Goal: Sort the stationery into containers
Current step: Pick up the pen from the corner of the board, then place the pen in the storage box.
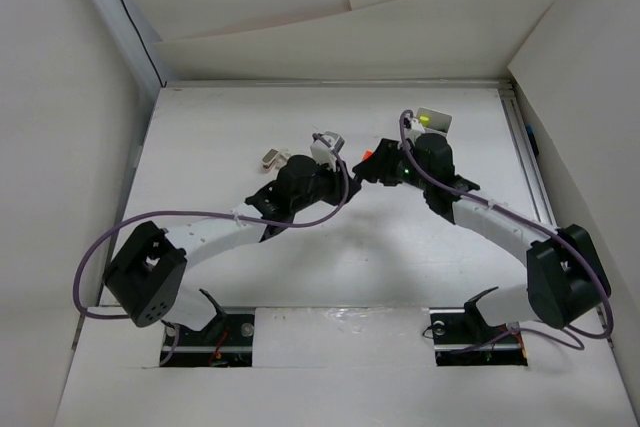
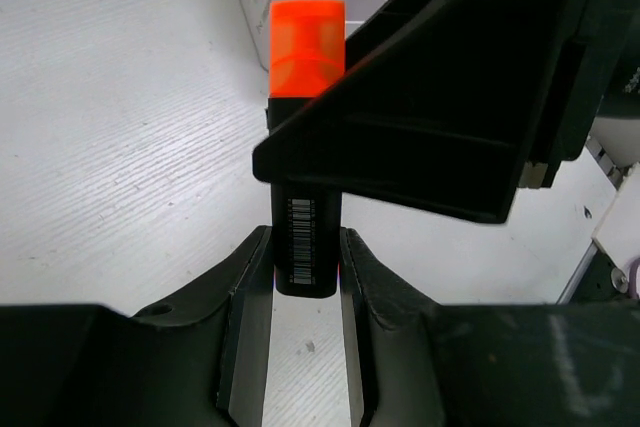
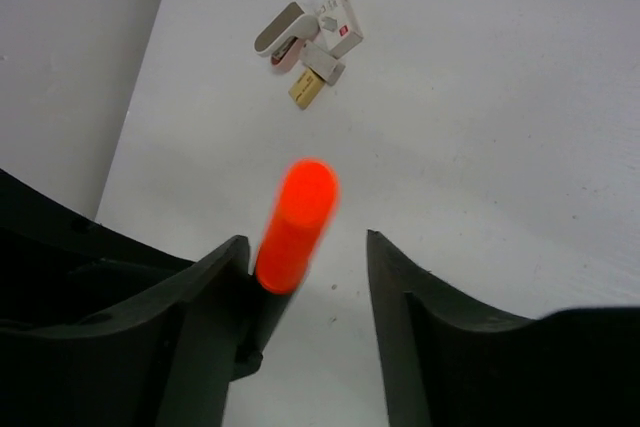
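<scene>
Left gripper (image 2: 305, 272): closed on marker base. Right gripper (image 3: 305, 257): half open, holding nothing. Tub (image 1: 437, 119): nr far-right corner. Marker (image 2: 307, 47): mid-bench toward far edge, orange cap between R fingers. Judged step: L-to-R handover. Next: R closes, L lets go.

barcode sticker on black barrel of marker (image 2: 303, 237), no digits legible, tiny red print on small white piece (image 3: 341, 27), unreadable
</scene>
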You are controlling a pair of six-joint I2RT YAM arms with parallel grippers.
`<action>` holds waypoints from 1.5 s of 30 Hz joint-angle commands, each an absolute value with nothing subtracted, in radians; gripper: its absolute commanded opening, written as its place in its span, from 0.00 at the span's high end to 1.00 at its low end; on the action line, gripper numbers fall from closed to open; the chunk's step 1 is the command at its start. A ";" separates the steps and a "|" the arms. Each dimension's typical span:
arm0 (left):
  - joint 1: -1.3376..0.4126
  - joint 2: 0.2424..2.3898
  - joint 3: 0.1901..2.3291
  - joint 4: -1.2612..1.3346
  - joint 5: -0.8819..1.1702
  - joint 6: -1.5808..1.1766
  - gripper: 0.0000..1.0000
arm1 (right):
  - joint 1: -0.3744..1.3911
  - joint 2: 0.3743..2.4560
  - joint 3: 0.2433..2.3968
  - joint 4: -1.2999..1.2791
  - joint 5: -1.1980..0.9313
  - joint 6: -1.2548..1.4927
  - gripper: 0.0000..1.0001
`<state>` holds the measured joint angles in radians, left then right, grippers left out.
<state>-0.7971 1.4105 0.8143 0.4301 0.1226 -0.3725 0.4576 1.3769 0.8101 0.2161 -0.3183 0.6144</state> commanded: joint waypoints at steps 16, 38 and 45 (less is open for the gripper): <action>-0.798 1.465 0.844 0.488 0.256 -0.322 0.49 | 0.431 1.338 0.801 0.313 -0.232 0.604 0.94; -0.773 1.190 0.629 0.551 -0.012 -0.339 0.41 | 0.276 1.431 0.980 0.183 0.537 0.555 0.95; -0.756 1.143 0.649 0.460 -0.081 -0.362 0.41 | 0.288 1.621 1.161 0.150 0.761 0.483 0.95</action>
<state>-0.7570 1.1870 0.6338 0.4664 -0.0277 -0.3492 0.2768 1.5883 1.0885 0.1570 0.5964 0.5362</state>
